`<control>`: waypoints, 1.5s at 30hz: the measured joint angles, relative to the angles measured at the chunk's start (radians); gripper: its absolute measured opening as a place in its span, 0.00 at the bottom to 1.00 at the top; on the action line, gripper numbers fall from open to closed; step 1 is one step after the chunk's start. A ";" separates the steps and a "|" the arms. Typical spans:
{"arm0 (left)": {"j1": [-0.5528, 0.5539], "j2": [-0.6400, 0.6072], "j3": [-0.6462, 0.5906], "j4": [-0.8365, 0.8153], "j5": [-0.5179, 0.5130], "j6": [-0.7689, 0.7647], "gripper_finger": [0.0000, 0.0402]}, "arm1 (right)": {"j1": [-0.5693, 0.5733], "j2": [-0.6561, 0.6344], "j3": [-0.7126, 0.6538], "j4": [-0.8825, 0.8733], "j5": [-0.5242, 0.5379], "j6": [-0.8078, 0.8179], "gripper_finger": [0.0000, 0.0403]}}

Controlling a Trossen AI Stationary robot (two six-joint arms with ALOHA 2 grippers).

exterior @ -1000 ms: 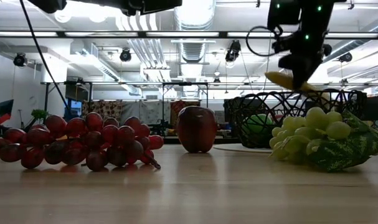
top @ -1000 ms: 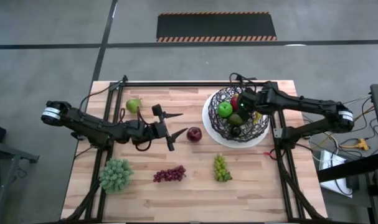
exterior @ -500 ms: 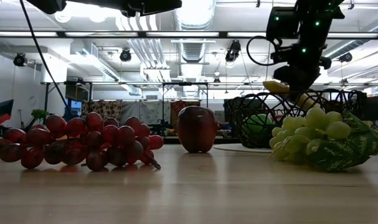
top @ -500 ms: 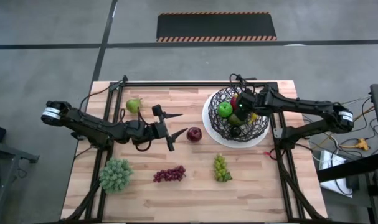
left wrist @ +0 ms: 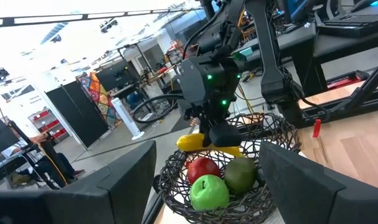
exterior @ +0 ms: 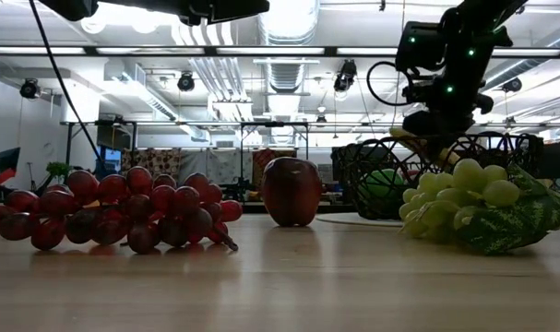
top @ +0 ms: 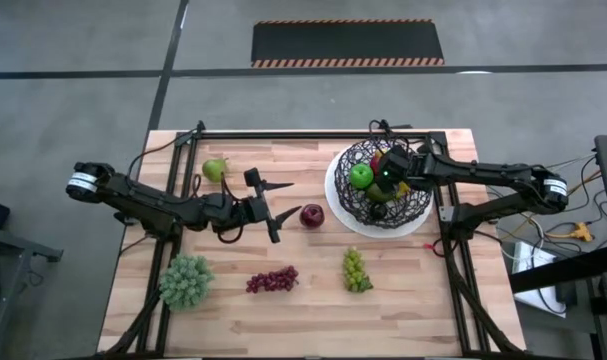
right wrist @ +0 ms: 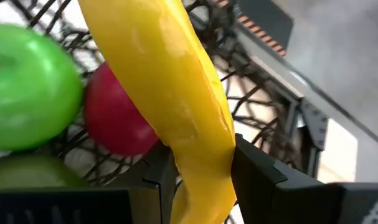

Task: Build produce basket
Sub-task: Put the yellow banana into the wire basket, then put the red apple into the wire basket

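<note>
gripping banana (right wrist: 176,106) | right hand (right wrist: 198,165) reaching into basket (top: 415,212) | left hand (top: 275,208) open beside red apple (top: 311,215)

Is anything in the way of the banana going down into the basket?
Nothing blocks it from above. The right gripper holds the banana just over the open top of the wire basket. Right below lie a green apple, a red apple and a greenish fruit, so it would land on them.
</note>
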 joint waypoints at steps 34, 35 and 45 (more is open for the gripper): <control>0.000 0.001 -0.001 0.000 0.001 0.000 0.67 | 0.000 0.019 -0.056 0.149 0.120 0.022 0.56; 0.000 0.001 -0.001 0.000 0.001 0.000 0.67 | 0.000 0.019 -0.042 0.136 0.117 0.014 0.56; 0.000 0.024 -0.001 0.001 0.007 -0.027 0.67 | 0.126 -0.034 0.156 -0.098 0.032 -0.002 0.54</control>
